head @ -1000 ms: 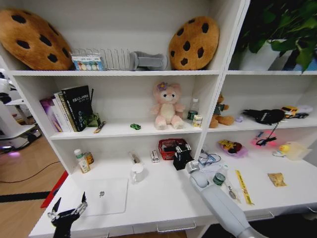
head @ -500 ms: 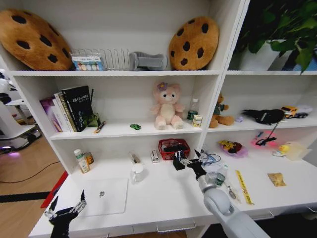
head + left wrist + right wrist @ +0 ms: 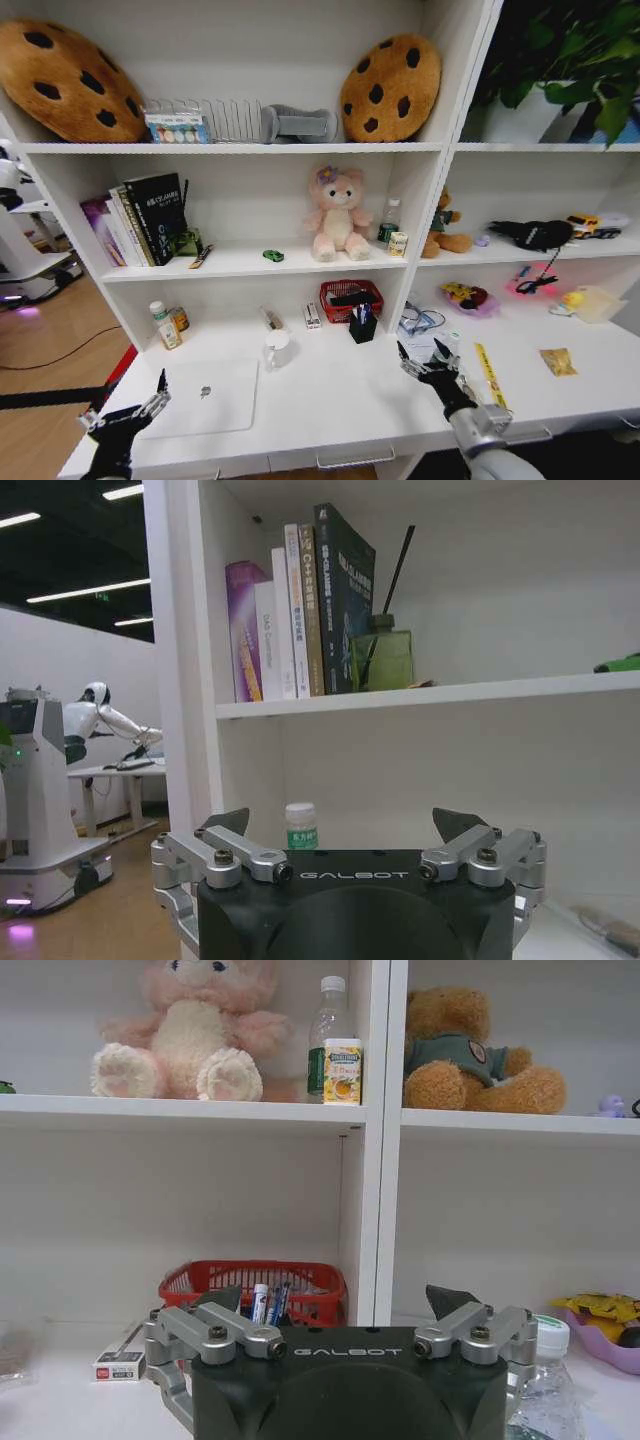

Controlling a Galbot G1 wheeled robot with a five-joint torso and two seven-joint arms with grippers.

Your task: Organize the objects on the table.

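Head view: silver laptop [image 3: 208, 396] lies closed and flat on the white desk [image 3: 330, 405], near the desk's left front — using it as the reference. Left gripper [image 3: 122, 413] hovers just off the laptop's left front corner, over the desk edge, fingers spread wide, holding nothing; in the left wrist view the left gripper [image 3: 341, 826] shows both fingertips well apart with a small green-labelled bottle [image 3: 301, 827] seen between them, farther back by the shelf upright. Right gripper [image 3: 428, 361] sits well to the right of the laptop, over the desk's front right part, fingers also splayed wide and empty; right wrist view confirms the gap in the right gripper [image 3: 342, 1303]. Black pen holder [image 3: 362, 324] with blue pens stands behind and right of the laptop, just in front of a red basket [image 3: 349, 297]. Tiny green toy car [image 3: 273, 255] is on the shelf above the laptop — beside the pink plush bear [image 3: 337, 214]. Yellow packet [image 3: 558, 361] lies far right of the laptop on the desk.
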